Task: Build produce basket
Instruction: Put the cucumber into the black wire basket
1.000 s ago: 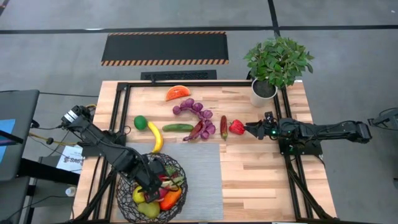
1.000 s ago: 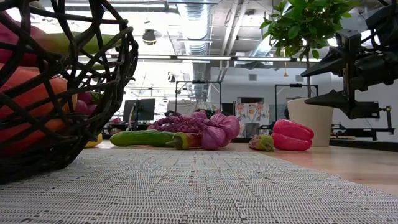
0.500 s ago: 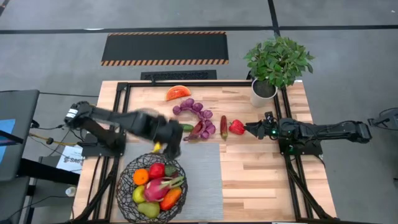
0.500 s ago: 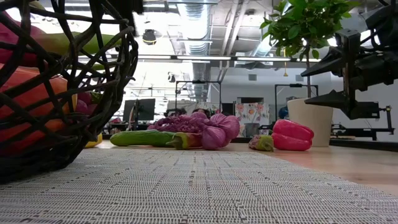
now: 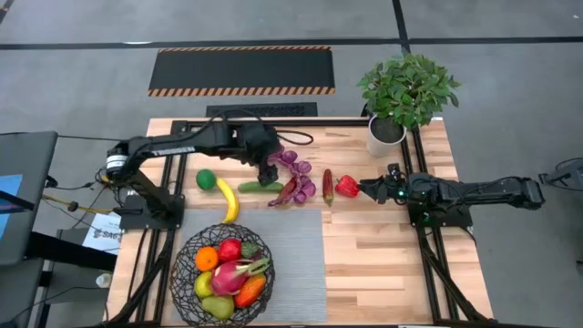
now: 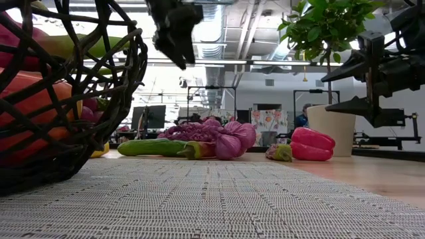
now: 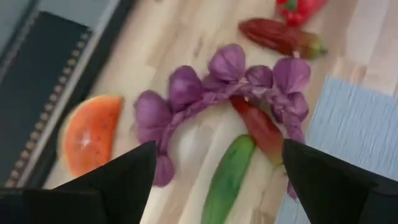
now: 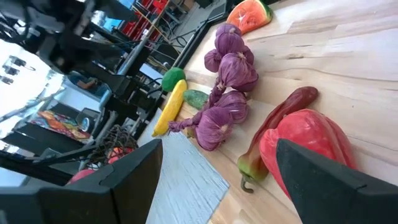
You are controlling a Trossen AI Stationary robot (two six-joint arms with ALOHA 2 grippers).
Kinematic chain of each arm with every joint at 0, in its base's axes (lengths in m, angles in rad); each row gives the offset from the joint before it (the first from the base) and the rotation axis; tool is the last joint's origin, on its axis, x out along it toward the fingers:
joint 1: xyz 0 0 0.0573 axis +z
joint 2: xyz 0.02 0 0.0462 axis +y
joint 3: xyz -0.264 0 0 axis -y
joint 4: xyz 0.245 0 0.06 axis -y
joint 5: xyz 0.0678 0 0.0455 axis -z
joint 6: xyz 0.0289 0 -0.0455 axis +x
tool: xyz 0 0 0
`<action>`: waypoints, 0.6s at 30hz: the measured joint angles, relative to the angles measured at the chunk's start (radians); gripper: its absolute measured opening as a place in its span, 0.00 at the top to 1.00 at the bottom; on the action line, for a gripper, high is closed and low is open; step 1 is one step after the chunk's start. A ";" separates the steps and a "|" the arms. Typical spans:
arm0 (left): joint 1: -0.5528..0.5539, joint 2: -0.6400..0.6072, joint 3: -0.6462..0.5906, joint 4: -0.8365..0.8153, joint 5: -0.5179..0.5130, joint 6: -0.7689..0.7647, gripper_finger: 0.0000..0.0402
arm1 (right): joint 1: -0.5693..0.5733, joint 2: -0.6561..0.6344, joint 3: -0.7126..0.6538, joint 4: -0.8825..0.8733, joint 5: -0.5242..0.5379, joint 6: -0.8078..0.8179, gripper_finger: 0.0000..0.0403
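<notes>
Hovering above the purple string of bulbs [image 5: 290,164], the left gripper [image 5: 270,170] has its fingers spread and empty; the cucumber [image 5: 260,187] lies just below it, long axis across the table, much nearer this arm than the right gripper [image 5: 366,189], also spread.

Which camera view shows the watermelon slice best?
The left wrist view: the watermelon slice lies unobstructed on the table. The left arm hides it in the high view; the right wrist view shows it only near the picture's edge; the low view does not show it.
</notes>
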 joint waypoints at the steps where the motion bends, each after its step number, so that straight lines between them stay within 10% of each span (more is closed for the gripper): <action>1: 0.008 0.014 -0.013 -0.004 0.022 0.016 0.18 | 0.000 0.002 0.000 0.000 0.000 -0.001 0.17; 18: 0.012 0.277 -0.121 0.018 0.173 0.206 0.18 | -0.002 0.094 0.000 0.000 0.000 -0.003 0.17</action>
